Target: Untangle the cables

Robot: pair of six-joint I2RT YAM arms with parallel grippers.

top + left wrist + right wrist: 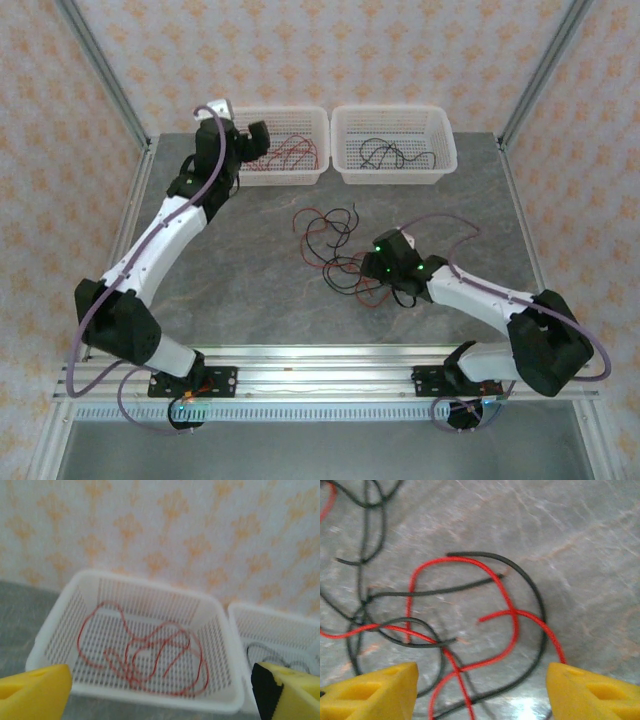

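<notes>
1. We work on a grey marbled table [250,300] walled in by patterned wallpaper [400,50], with two white baskets at its far edge.
2. The right gripper [480,695] has its yellow fingers [370,695] spread apart and clamps nothing. It hangs low over the tangle [445,615], and one red strand runs right up to the edge of a finger.
3. The left gripper [157,692] is also spread wide and empty, and it is poised in front of the left basket [150,695].
4. A red cable [145,655] lies coiled inside that left basket, and a black cable [265,652] lies in the right basket [395,178]. The remaining red and black cables sit crossed over one another mid-table, just beside the right gripper [378,262].
5. Here is what we think could go wrong:
   - The strands cross directly between the right fingers, so closing there could pinch a red and a black one together. Lifting them would then tighten the knot.
   - The wires are thin, so a grasp could close on nothing or let the strand slip out.
   - Pulling one strand could drag the whole tangle towards the table edge.
   - A loose end carried over a basket rim could snag on the mesh or fall into the wrong basket.
</notes>
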